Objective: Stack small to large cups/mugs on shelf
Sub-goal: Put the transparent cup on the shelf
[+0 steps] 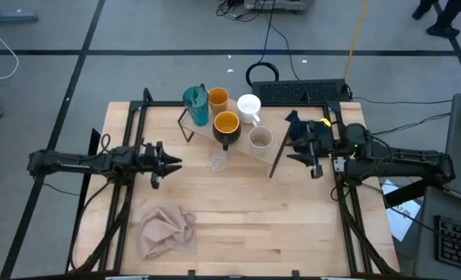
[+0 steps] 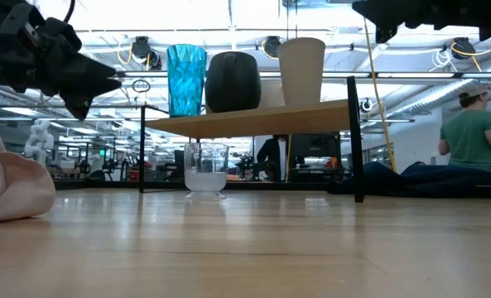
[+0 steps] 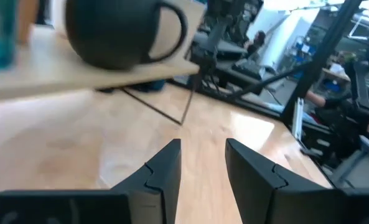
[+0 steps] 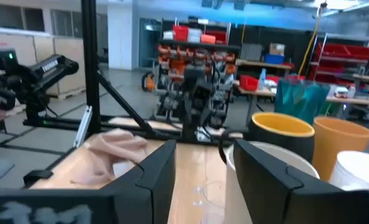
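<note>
Fingers [image 3: 165, 168] parted, empty; teal tumbler [image 1: 196, 106] upright on shelf [image 1: 242, 144].

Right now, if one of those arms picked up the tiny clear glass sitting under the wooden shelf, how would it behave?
The tiny clear glass looks smooth, so it would probably be slippery between fingers. Being short and wide, it should stand steady rather than tip. It seems light, and likely breakable if dropped on the wooden tabletop.

On the shelf [image 1: 238, 144] stand the tumbler [image 1: 196, 106], two cups [image 1: 218, 99] [image 1: 260, 138] and two mugs [image 1: 225, 124] [image 1: 249, 106]. The small glass [image 1: 218, 161] sits on the table [image 1: 292, 210] just before it. My left gripper [image 1: 168, 163] hangs left of the glass, my right gripper [image 1: 302, 146] right of the shelf. A cloth [image 1: 168, 229] lies near the front.
</note>
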`<state>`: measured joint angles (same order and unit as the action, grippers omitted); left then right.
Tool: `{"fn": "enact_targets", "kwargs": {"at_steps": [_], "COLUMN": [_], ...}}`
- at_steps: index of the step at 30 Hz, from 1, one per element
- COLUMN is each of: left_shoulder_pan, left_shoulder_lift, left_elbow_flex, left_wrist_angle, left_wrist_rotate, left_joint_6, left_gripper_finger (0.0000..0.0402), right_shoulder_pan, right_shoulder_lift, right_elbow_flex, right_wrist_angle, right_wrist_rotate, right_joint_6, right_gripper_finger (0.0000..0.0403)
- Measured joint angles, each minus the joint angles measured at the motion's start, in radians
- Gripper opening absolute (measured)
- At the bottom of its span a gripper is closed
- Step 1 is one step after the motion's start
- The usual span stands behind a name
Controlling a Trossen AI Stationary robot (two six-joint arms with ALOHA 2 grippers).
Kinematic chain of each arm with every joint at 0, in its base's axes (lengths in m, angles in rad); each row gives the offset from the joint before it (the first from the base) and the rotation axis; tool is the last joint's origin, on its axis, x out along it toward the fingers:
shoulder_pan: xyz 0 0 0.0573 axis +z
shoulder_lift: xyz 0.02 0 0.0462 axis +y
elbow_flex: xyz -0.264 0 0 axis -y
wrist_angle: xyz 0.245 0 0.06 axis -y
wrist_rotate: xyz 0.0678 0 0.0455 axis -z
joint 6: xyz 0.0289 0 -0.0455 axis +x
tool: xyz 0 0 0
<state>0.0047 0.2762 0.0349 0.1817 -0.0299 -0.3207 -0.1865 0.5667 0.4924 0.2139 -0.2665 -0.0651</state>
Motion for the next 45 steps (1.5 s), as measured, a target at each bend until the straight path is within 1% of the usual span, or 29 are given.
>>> {"fn": "enact_targets", "kwargs": {"at_steps": [4,9,11,14,18,24,30,34,36,39,42,45], "left_shoulder_pan": [-0.057,-0.125,-0.142,-0.153,-0.153,-0.153,-0.152,-0.152,-0.152,-0.152,-0.152,-0.152], "left_shoulder_lift": [0.120,0.292,0.363,0.472,0.605,0.754,0.881,0.961,1.000,1.055,1.098,1.123], "left_elbow_flex": [0.000,0.000,0.000,0.000,0.000,0.000,0.007,0.054,0.090,0.149,0.191,0.214], "left_wrist_angle": [0.129,0.337,0.379,0.427,0.515,0.664,0.721,0.740,0.738,0.738,0.734,0.696], "left_wrist_rotate": [-0.034,-0.129,-0.175,-0.211,-0.215,-0.216,-0.216,-0.216,-0.214,-0.194,-0.181,-0.189], "left_joint_6": [0.008,0.103,0.117,0.103,0.087,0.067,0.048,0.076,0.108,0.141,0.154,0.148], "left_gripper_finger": [0.0124,0.0124,0.0124,0.0124,0.0124,0.0124,0.0124,0.0128,0.0138,0.0169,0.0203,0.0226], "right_shoulder_pan": [0.015,0.021,0.022,0.022,0.022,0.022,0.022,0.022,0.022,0.022,0.022,0.022], "right_shoulder_lift": [0.000,0.000,0.000,0.000,0.000,0.000,0.000,0.000,0.000,0.000,0.000,0.000], "right_elbow_flex": [0.000,0.000,0.000,0.000,0.000,0.000,0.000,0.000,0.000,0.000,0.000,0.000], "right_wrist_angle": [0.016,0.038,0.052,0.061,0.061,0.061,0.059,0.058,0.055,0.054,0.054,0.052], "right_wrist_rotate": [-0.003,-0.004,-0.004,-0.004,-0.004,-0.004,-0.004,-0.004,-0.004,-0.004,-0.004,-0.004], "right_joint_6": [0.003,0.001,0.001,0.001,0.001,0.001,0.001,0.001,0.001,0.001,0.001,0.001], "right_gripper_finger": [0.0153,0.0153,0.0153,0.0153,0.0153,0.0153,0.0153,0.0153,0.0153,0.0153,0.0153,0.0153]}}
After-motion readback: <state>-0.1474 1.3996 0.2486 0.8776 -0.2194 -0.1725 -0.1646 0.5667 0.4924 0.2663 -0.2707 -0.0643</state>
